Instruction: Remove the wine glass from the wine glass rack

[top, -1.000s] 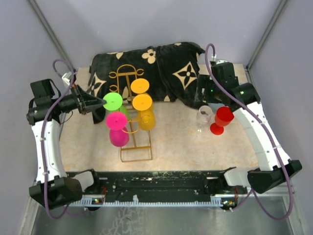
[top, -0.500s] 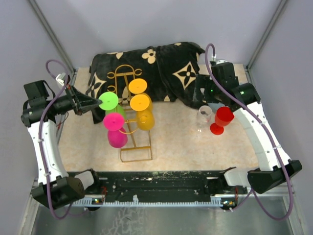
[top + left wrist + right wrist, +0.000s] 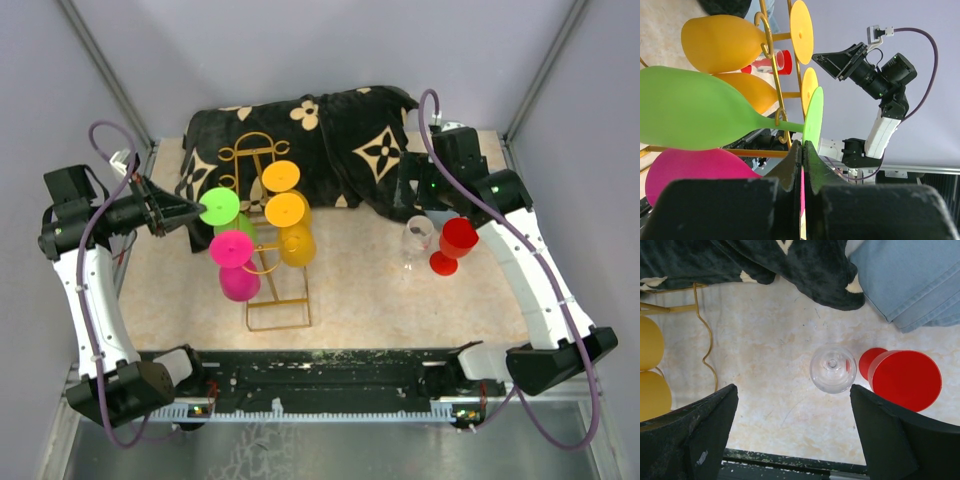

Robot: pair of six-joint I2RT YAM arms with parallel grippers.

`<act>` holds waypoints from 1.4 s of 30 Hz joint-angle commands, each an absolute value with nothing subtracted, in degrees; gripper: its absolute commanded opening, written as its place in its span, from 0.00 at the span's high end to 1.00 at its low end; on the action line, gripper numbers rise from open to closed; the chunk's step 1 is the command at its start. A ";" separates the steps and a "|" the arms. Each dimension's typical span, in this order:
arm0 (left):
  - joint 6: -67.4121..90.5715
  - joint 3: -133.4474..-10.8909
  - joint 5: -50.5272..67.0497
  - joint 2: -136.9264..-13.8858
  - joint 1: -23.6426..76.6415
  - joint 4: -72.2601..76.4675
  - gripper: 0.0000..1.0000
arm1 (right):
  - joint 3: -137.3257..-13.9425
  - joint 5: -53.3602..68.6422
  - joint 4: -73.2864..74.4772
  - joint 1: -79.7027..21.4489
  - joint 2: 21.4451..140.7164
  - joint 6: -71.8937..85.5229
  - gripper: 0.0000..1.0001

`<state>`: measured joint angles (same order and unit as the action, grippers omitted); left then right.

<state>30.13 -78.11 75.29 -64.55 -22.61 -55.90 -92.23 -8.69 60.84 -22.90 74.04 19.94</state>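
Gripping the round foot of a lime-green plastic wine glass, the left gripper has its fingers closed tight on the disc's edge at the left side of the thin gold wire wine glass rack.

The green glass's stem sits in one of the rack's curled hooks, with a magenta plastic glass hanging just beside it and two orange-yellow plastic glasses on the rack's right rail: four glasses on the rack. A black floral-patterned cloth lies behind the rack. Well right of the rack, one clear glass and one red plastic glass stand close together, under the right gripper, which is spread wide and holds nothing.
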 commanded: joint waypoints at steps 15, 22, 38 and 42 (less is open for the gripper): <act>27.59 -81.68 74.89 -64.76 -24.13 -54.84 1.00 | -90.65 -8.70 56.67 -23.31 73.70 18.90 0.05; 20.52 -95.17 76.16 -75.17 -31.09 -53.86 1.00 | -92.63 -8.69 56.66 -23.29 75.12 17.80 0.04; -29.18 -129.07 43.00 -89.66 -0.35 -49.21 1.00 | -119.85 -1.81 62.12 -22.52 92.17 14.04 0.04; -45.42 -120.84 35.67 -85.31 11.58 -40.52 1.00 | -137.69 4.36 68.29 -18.99 100.91 14.26 0.04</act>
